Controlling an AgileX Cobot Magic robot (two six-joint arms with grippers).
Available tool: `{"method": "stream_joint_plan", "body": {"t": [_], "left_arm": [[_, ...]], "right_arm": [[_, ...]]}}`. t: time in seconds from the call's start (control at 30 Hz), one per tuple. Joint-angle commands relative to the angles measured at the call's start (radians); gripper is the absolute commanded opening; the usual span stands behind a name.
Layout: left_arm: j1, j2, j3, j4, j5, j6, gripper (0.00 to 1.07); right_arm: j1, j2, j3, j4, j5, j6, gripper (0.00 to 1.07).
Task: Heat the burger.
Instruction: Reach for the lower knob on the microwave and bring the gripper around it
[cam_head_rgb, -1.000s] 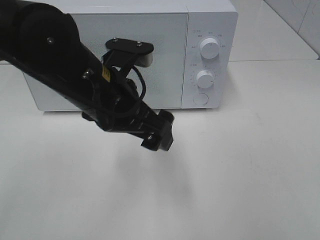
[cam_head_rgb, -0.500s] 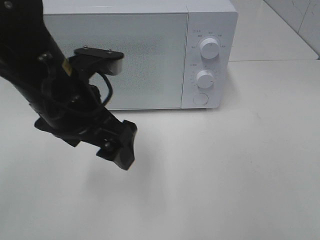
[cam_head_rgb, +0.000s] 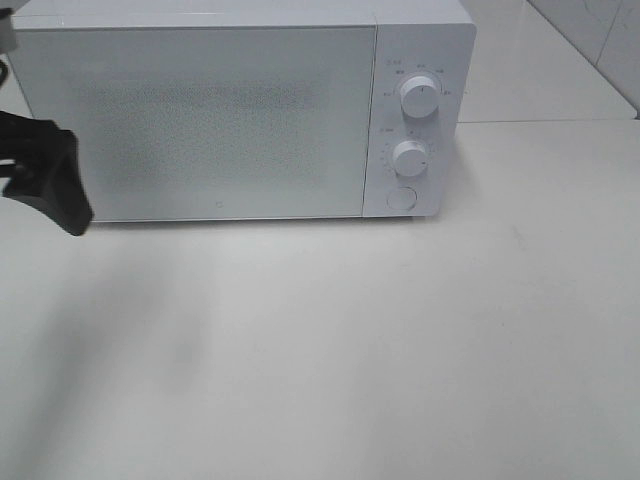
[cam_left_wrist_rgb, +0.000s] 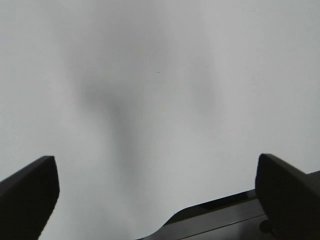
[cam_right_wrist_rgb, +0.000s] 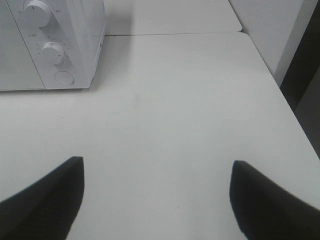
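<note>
Nowhere in these views does the burger, brown-bunned and layered, show itself: it is not on the plain white tabletop and not in either claw. The white box-shaped microwave oven stands at the back of the table with its wide speckled door shut flush. Nothing can be made out through the dotted window, so whether the burger sits inside cannot be told.

The black left gripper hangs at the left edge of the high view, just in front of the door's left end. Its jaws are spread as wide as they go, with only bare table between them. The black right gripper is out of the high view. Its own camera shows its fingers well apart and empty, low over the table on the control side of the oven. Both arms seem held aside so that the oven front stays free.

On the panel are a white upper dial, a white lower dial and a round white push button beneath them, all within likely reach of the right arm. The shut door is the one barrier to the cavity. Beside the right arm, the table's far edge drops into a dark gap.
</note>
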Motion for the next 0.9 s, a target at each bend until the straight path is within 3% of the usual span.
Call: {"method": "stream_joint_plan", "body": {"t": [0.03,0.2,0.33,0.53,0.6,0.9], "left_arm": [[0.108,-0.058,-0.004,0.001,0.059,0.032,1.00],[0.198,-0.124,0.010,0.033,0.094,0.041,1.00],[0.286,-0.233,0.113,0.037,0.032,0.029,1.00],[0.292,-0.331,0.223,0.044,-0.027,0.029,1.00],[0.292,-0.428,0.316,0.044,-0.038,0.034,1.00],[0.292,-0.676,0.506,0.051,-0.070,0.042,1.00]], "right_arm": [[-0.005,-0.025,0.002,0.004,-0.005,0.010,0.76],[-0.005,-0.025,0.002,0.004,-0.005,0.010,0.76],[-0.005,-0.025,0.002,0.004,-0.005,0.010,0.76],[-0.005,-0.025,0.002,0.004,-0.005,0.010,0.76],[-0.005,-0.025,0.002,0.004,-0.005,0.010,0.76],[-0.005,-0.025,0.002,0.004,-0.005,0.010,0.76]]}}
